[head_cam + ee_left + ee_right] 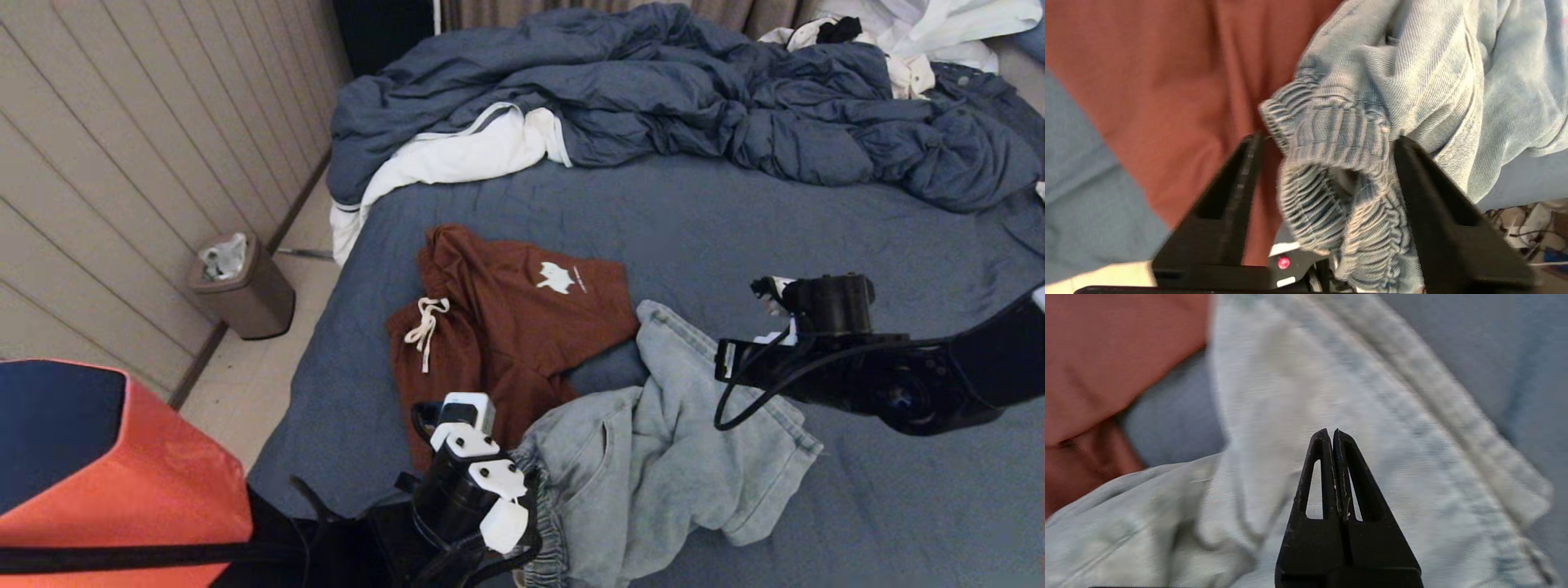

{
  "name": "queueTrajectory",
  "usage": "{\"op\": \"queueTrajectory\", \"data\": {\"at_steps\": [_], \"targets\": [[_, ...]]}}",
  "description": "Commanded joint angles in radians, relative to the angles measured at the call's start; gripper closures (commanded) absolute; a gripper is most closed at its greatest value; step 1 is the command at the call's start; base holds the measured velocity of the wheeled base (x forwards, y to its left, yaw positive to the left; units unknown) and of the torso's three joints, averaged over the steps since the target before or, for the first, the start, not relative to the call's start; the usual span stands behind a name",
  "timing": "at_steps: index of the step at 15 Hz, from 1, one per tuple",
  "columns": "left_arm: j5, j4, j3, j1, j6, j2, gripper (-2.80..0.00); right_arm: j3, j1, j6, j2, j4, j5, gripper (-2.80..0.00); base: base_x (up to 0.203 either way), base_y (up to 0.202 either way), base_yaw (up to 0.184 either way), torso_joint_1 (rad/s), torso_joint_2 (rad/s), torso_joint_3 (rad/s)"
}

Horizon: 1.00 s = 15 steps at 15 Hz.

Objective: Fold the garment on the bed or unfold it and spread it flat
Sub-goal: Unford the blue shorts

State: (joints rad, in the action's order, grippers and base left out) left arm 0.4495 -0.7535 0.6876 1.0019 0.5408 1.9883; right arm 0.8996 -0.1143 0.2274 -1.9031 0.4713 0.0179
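Lying crumpled on the bed (857, 237) near its front edge, the jeans (653, 457) run from a gathered waistband (1331, 163) at the robot's side out to a leg that reaches away toward the duvet (669, 90). That waistband sits bunched between the left gripper's (1327, 143) fingers, which stand apart around it, not pinching. The right gripper (1334, 435), jaws pressed together and empty, hovers over the far leg, apart from the cloth. A rust pair of drawstring shorts lies just beside the jeans, partly under them. Judging by this, the left arm is nearer the waistband, the right nearer the leg.
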Motion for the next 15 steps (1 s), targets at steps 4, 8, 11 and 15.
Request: {"op": "queueTrajectory", "data": {"at_steps": [4,8,11,15], "targets": [[0.018,-0.056,0.073,0.003,-0.021,0.126,-2.80,-0.005,-0.004,0.000,-0.008,0.004,-0.004,0.00,0.000,0.000,0.000,0.000,0.00,0.000],[0.018,-0.058,0.076,0.003,-0.025,0.122,-2.80,-0.007,-0.002,0.001,-0.013,0.007,-0.006,0.00,0.000,0.000,0.000,0.000,0.00,0.000],[0.017,-0.064,0.075,0.003,-0.027,0.113,0.00,-0.005,-0.002,0.001,-0.013,0.007,-0.006,0.00,0.000,0.000,0.000,0.000,0.00,0.000],[0.009,-0.061,0.069,0.006,-0.027,0.118,0.00,0.001,0.001,0.001,-0.019,0.006,-0.004,0.00,0.000,0.000,0.000,0.000,0.00,0.000]]}}
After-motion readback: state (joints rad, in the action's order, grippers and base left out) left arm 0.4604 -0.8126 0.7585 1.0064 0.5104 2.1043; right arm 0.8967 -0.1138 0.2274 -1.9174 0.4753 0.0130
